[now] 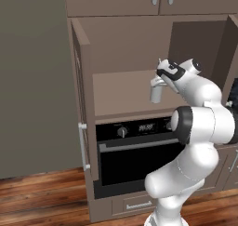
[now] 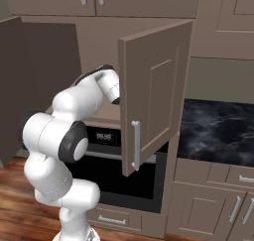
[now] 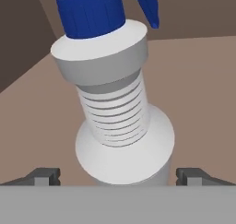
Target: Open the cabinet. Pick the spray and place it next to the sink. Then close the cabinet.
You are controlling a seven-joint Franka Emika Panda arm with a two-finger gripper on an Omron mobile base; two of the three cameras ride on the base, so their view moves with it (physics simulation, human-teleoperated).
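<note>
Even, shadowless rendered light (rather dim); sharp throughout, no glare or blur.

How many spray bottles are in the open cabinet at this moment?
1. The spray bottle stands on the cabinet shelf above the oven, with the open fingers on either side of it. More could hide behind the arm.

A black built-in oven (image 1: 135, 150) with a silver bar handle, a knob and a small clock display sits above a narrow drawer (image 1: 135, 204). Dark marbled countertop (image 2: 216, 131) lies to the right, over grey-brown lower doors. Wooden plank floor (image 1: 42, 192) runs below.
</note>
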